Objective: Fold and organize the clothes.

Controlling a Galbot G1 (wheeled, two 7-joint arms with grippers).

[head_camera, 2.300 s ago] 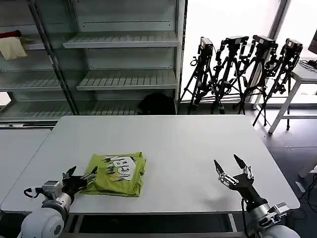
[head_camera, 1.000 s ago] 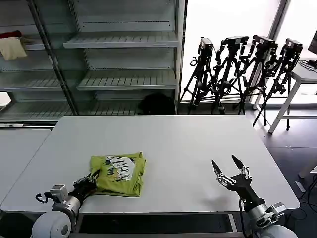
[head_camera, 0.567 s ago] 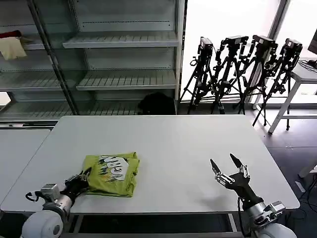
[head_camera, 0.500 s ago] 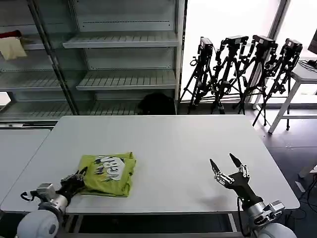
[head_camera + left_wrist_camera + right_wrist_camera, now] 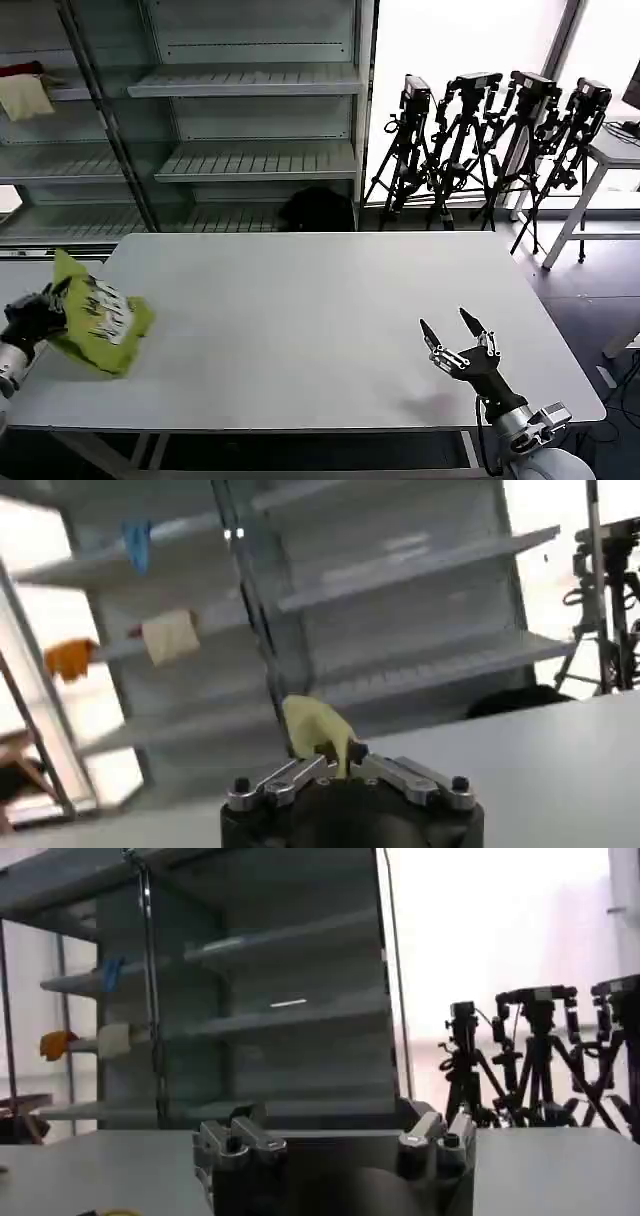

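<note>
The clothes are one folded lime-green T-shirt point(image 5: 100, 312) with a white-and-dark print facing up. It hangs tilted in the air over the white table's point(image 5: 320, 300) far left edge. My left gripper point(image 5: 35, 310) is shut on the shirt's left side. In the left wrist view, the left gripper point(image 5: 335, 758) pinches a green fold of the T-shirt point(image 5: 312, 723) between its fingertips. My right gripper point(image 5: 455, 342) stands open and holds nothing above the table's front right. In the right wrist view, the right gripper point(image 5: 335, 1140) has its fingers spread wide.
Grey shelving point(image 5: 250, 120) stands behind the table, with a pale cream cloth point(image 5: 22, 95) on a left shelf and a black bundle point(image 5: 318, 208) at its foot. Camera tripods point(image 5: 500, 130) stand at the back right. A second table point(image 5: 30, 285) adjoins on the left.
My left gripper closed on the shirt's left edge, dragged it left across the table, then lifted it off over the left edge. The right gripper barely moved.
</note>
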